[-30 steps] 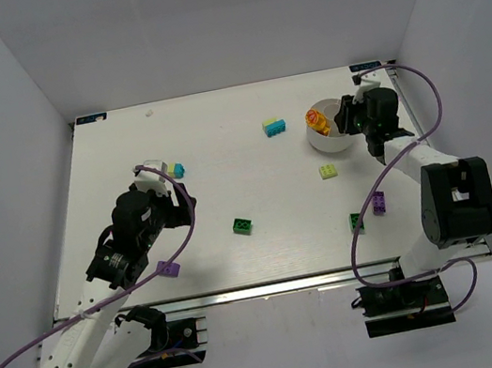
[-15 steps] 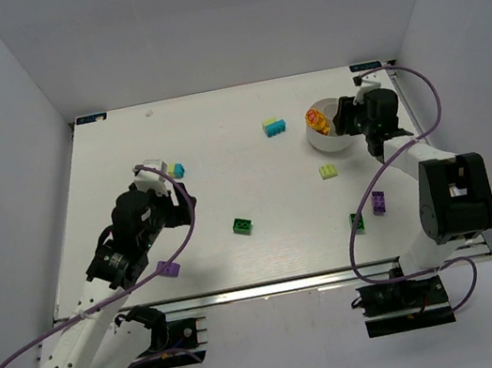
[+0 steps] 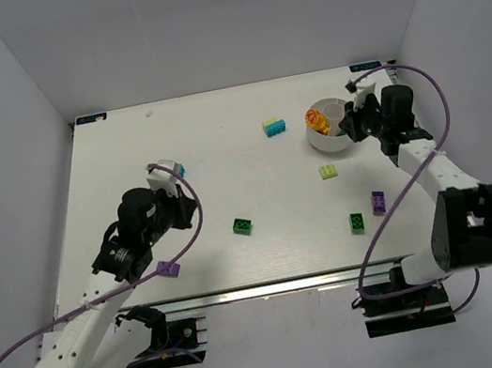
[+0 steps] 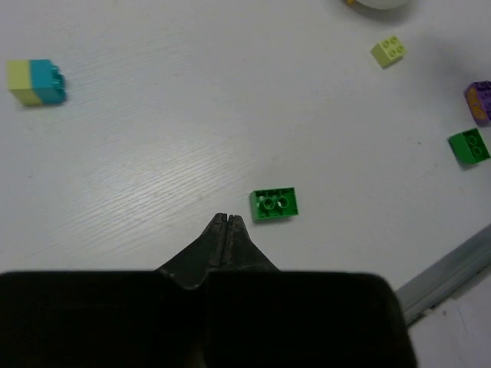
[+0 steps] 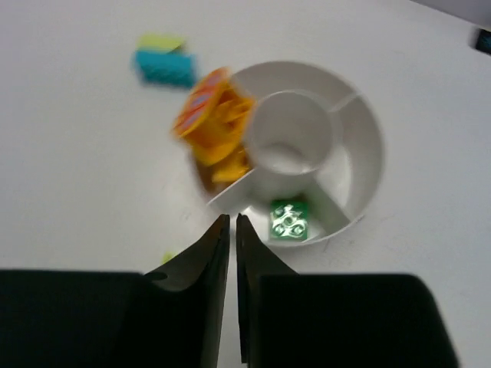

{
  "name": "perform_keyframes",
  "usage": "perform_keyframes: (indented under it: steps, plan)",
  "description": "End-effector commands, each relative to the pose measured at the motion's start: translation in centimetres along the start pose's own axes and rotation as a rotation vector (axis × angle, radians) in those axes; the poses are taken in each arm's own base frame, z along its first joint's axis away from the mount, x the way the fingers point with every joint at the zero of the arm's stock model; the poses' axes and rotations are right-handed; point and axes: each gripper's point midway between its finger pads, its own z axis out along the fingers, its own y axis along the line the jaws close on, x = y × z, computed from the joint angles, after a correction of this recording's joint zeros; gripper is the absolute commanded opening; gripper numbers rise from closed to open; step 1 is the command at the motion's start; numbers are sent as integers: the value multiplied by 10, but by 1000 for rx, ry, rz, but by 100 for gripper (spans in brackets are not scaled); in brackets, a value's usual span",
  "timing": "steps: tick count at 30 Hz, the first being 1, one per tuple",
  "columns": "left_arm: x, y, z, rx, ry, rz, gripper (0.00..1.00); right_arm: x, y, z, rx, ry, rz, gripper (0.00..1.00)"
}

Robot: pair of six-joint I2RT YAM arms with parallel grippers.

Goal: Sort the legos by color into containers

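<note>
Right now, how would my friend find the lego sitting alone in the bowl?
Find the round white divided plastic bowl at the table's far right. Next to its compartment heaped with orange pieces, another holds one small green studded brick. The other green bricks lie out on the table.

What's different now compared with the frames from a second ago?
The right arm swung outward to its right, drawing the right gripper back slightly from the bowl; its cable no longer crosses the right-hand green brick. The left arm edged slightly right; the left gripper is shut, empty. The loose bricks and bowl stayed put.
</note>
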Motion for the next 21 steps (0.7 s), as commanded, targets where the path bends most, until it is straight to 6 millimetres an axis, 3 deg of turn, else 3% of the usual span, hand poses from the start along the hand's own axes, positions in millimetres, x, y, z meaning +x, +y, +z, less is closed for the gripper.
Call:
perform_keyframes:
  steps: [1,2,3,4,7,8,11,12,14,21]
  plan:
    - [14,-29,11,173,71,-24,0,20,90,-56,-565,46,-320,11]
    - [19,-35,14,207,102,-43,0,27,103,-70,-658,59,-349,10]
    - [29,-37,23,215,153,-76,0,25,117,-80,-768,12,-425,19]
    - [33,-43,26,235,181,-91,18,43,129,-99,-847,83,-366,27]
    - [54,-53,39,250,321,-207,69,66,132,-116,-897,165,-425,56]
    - [64,-52,40,225,380,-247,73,75,126,-120,-874,203,-476,69]
    - [77,-49,51,131,494,-392,81,93,116,-124,-804,251,-559,87]
    - [78,-51,52,99,505,-462,81,101,116,-125,-794,268,-560,88]
    - [76,-52,56,39,493,-607,98,92,108,-121,-711,250,-579,89]
    - [78,-62,66,-155,550,-1002,98,76,103,-117,-568,157,-555,89]
